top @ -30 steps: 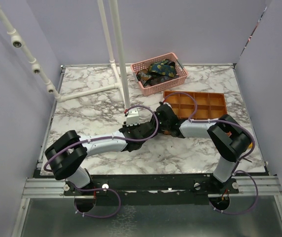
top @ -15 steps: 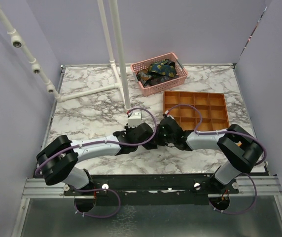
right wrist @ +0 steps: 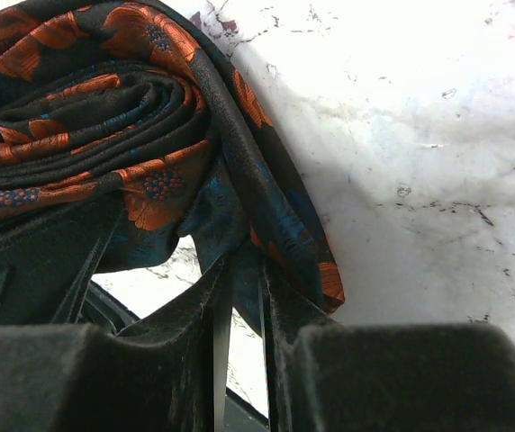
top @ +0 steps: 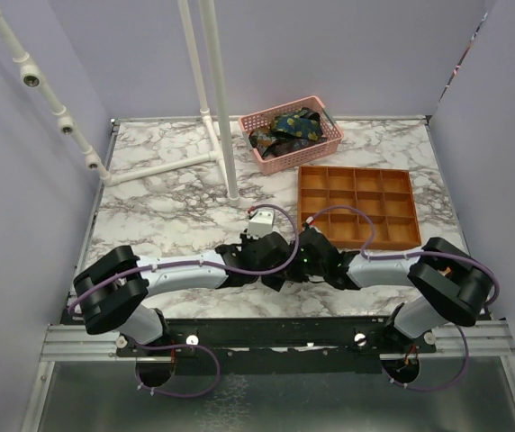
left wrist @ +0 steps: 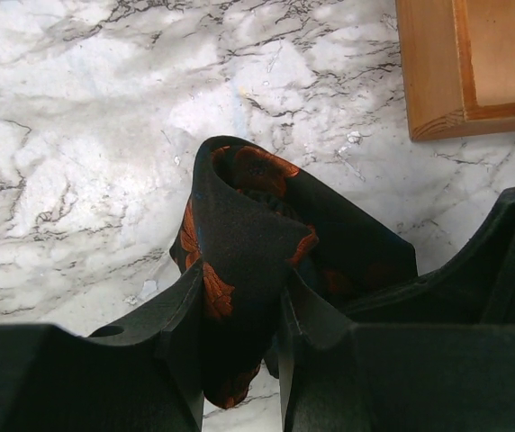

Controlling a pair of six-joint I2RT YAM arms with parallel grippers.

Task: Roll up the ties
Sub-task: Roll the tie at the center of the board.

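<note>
A dark tie with orange-red flowers is rolled into a small bundle (left wrist: pixel 266 225) and held between both grippers above the marble table near its front middle. My left gripper (left wrist: pixel 239 297) is shut on a fold of the roll. My right gripper (right wrist: pixel 244 279) is shut on a loose flap of the same tie, whose coiled layers (right wrist: pixel 95 117) show at the upper left of the right wrist view. In the top view the two grippers (top: pixel 289 263) meet tip to tip and hide the tie. More ties (top: pixel 286 129) lie in the pink basket.
A pink basket (top: pixel 329 144) stands at the back middle. An orange compartment tray (top: pixel 358 205) lies right of centre, just behind the right arm; its corner shows in the left wrist view (left wrist: pixel 438 81). A white pipe stand (top: pixel 221 108) rises at the back left.
The right arm has drawn back toward the near edge of the table, away from the orange tray, and the left gripper has moved to the right, with the tie held between them.
</note>
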